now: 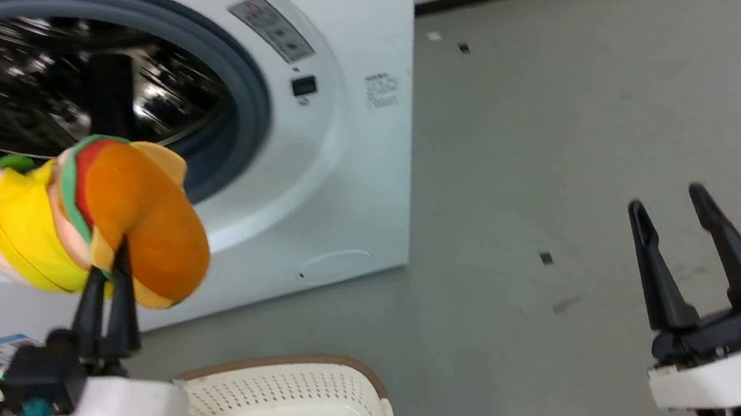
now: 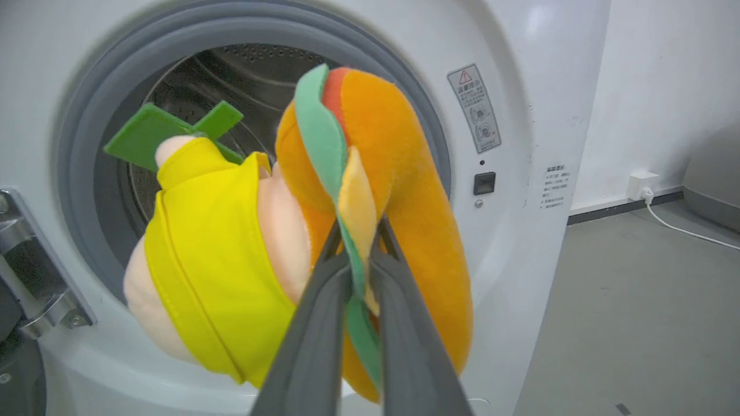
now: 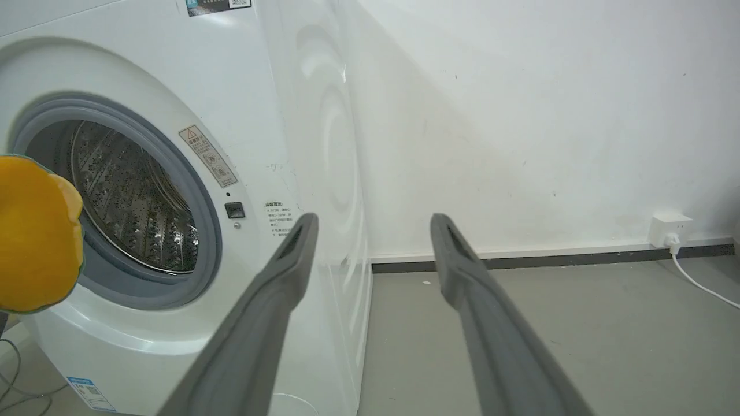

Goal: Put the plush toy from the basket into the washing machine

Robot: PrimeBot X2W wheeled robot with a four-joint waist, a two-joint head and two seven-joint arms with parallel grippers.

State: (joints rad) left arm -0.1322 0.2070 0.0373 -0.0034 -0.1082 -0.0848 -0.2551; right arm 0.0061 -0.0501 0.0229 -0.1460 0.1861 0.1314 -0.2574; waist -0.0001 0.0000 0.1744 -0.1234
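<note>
The plush toy, yellow, beige and orange with green bits, hangs in the air in front of the washing machine, just outside its grey-rimmed porthole. My left gripper is shut on the toy's green-trimmed burger edge. The left wrist view has the plush toy pinched between the fingers of the left gripper, with the steel drum behind. The cream basket stands on the floor below, holding nothing. My right gripper hangs open over bare floor at the right, also seen as the right gripper in its own view.
The washing machine stands against a white wall. A wall socket with a white cable sits low on the wall at the right. Grey floor stretches to the right of the washer. A door hinge juts at the porthole's left.
</note>
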